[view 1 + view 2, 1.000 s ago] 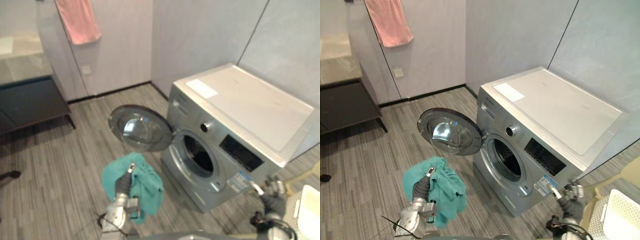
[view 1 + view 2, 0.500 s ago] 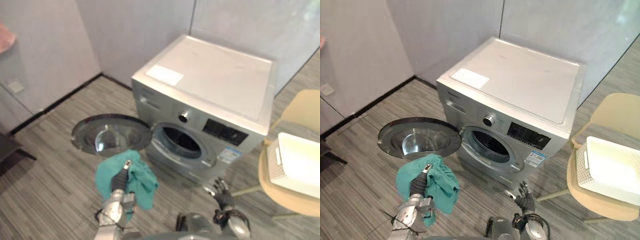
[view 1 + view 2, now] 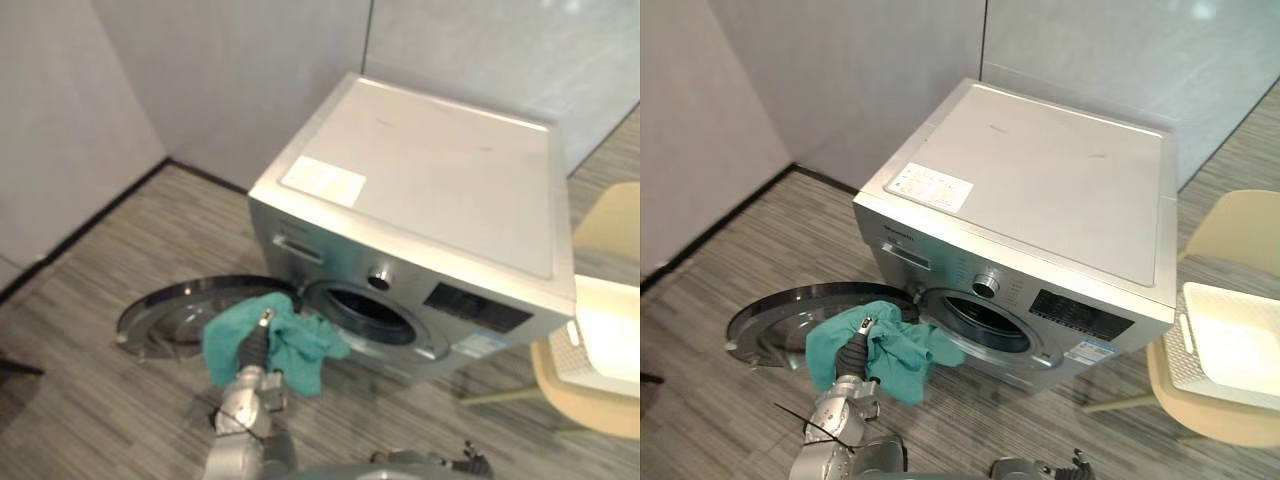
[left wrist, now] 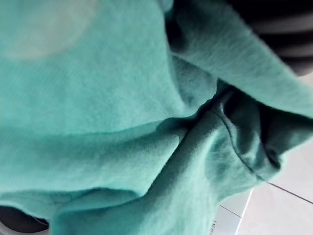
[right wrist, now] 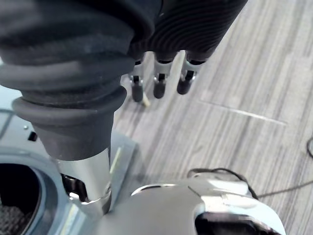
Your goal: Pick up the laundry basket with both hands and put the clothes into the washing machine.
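Most of the left hand (image 3: 255,348) is buried in teal cloth (image 3: 300,345), grip unreadable; right hand (image 5: 159,85) hangs slack-fingered.

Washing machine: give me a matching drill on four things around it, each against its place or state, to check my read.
1 teal cloth
2 washer door
3 white basket
4 right hand

a on the beige chair
b swung open
c empty, fingers relaxed
d on the left hand, by the drum opening

Pairs: 1-d, 2-b, 3-a, 4-c.
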Robot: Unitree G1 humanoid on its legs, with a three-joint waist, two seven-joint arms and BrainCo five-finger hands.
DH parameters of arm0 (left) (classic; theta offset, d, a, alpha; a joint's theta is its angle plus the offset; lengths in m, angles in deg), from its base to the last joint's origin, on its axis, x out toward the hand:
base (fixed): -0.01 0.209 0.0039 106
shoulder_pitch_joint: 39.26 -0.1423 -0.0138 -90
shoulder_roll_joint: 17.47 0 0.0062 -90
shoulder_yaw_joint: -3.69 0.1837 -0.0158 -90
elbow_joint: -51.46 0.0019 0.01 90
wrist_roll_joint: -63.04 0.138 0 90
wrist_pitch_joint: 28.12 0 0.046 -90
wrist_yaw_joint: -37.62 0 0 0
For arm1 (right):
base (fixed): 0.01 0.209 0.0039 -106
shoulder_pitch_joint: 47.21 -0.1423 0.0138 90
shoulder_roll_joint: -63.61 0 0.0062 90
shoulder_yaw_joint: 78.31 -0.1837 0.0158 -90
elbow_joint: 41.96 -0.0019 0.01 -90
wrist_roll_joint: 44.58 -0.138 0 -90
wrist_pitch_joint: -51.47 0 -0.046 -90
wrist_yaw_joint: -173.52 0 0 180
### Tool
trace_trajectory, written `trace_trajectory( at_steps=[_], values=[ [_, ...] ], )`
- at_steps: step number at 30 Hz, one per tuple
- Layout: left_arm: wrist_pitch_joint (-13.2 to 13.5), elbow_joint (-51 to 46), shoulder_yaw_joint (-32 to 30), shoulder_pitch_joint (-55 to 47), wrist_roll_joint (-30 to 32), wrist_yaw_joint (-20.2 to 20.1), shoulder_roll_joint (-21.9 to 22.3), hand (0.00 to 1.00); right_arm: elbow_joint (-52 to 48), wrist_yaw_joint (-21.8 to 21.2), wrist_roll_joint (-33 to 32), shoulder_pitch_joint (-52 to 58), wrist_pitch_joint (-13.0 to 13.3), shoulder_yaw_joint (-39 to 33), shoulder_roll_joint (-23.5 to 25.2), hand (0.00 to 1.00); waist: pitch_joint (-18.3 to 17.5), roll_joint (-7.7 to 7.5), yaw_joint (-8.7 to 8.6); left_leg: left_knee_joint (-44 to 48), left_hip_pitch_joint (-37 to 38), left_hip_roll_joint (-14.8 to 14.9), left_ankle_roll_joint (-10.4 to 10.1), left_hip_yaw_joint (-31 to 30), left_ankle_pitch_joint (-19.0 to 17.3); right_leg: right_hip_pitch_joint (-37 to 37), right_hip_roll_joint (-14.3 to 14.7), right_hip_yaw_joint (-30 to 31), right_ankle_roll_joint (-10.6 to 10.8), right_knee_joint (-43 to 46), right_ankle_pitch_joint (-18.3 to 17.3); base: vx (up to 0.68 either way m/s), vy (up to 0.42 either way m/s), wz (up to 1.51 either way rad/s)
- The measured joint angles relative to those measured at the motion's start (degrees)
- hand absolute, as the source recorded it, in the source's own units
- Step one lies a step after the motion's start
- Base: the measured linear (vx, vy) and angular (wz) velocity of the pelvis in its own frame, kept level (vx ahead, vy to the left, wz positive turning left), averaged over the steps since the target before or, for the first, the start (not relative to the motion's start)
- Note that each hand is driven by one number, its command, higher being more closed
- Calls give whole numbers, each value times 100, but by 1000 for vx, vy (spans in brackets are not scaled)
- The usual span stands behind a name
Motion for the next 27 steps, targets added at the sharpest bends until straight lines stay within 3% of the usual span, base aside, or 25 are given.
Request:
trace_trajectory(
  at_steps=[1,3,5,6,7,8,9,13,16,19,23,26,27],
  values=[
    [-12,1,-20,-3,-93,0,-44,100,-2,1,-91,-16,-22,7,66,0,-30,-117,52,72,33,30,63,338,-108,-103,-41,280,132,-6,89,91,264,-106],
    [-43,8,-47,1,-111,0,-45,100,-3,-8,-236,-42,-41,1,87,0,-30,-152,108,71,263,172,146,894,-208,-187,-150,160,217,-16,291,37,199,-146],
    [-43,12,-93,-1,-112,-2,-98,100,18,-15,-286,-181,-69,1,56,0,-41,-132,140,-226,634,296,158,1509,-215,-246,-425,-1006,137,85,340,-21,114,-163],
    [-39,75,-91,48,-112,-17,-205,100,128,-17,-287,-281,-64,-19,18,0,-64,-104,113,-406,813,362,153,1907,-216,-257,-676,-2003,65,115,343,-29,32,-124],
    [-38,165,-99,100,-112,-24,-246,100,183,-15,-288,-343,-63,-19,-7,0,-78,-89,119,-416,826,379,139,2017,-205,-286,-734,-2248,27,86,366,1,-17,-133],
    [-43,411,-128,199,-112,-48,-357,100,269,-15,-286,-403,-68,-12,-58,0,-99,-82,116,-366,792,398,116,2155,-190,-329,-770,-2341,-160,-83,586,31,-59,-90],
    [-69,666,-134,303,-111,-66,-424,100,309,-17,-285,-461,-75,-20,-97,0,-102,-41,100,-351,779,423,78,2199,-164,-414,-704,-2243,17,-141,672,66,-113,-94],
    [-168,1379,-96,368,-114,-135,-319,100,403,-6,-285,-510,-94,-130,-322,0,-211,380,-52,-725,1079,553,-138,2250,-34,-460,-436,-1982,-82,-194,740,116,-123,-51],
    [-178,1793,-44,421,-323,-165,-161,100,474,-8,-253,-521,-123,-102,-409,0,-277,445,-66,-1189,1416,479,-225,2276,112,-252,-349,-1980,-77,-427,743,91,-53,-8],
    [-177,2094,-175,491,-570,-126,-181,100,532,-4,-157,-567,-122,51,-403,0,-275,357,-95,-1169,1373,549,-263,2216,213,-176,-269,-2086,-69,-564,747,18,-62,10],
    [-208,2466,-614,460,-859,125,-257,100,457,68,79,-647,-117,541,-336,0,-139,81,-110,-392,1000,942,-293,1991,240,22,78,-2229,-108,-816,753,-2,-129,6],
    [-207,2469,-740,684,-983,275,-323,100,184,121,76,-688,-62,807,-311,0,271,-100,-108,788,354,1089,-100,1632,455,254,81,-2300,-254,-985,727,-27,-89,25],
    [-207,2478,-716,911,-991,284,-299,100,102,123,76,-788,-29,909,-300,0,525,-216,-102,1024,-79,1069,-81,1560,245,152,-26,-2337,-275,-925,733,-118,21,16]
  ],
)
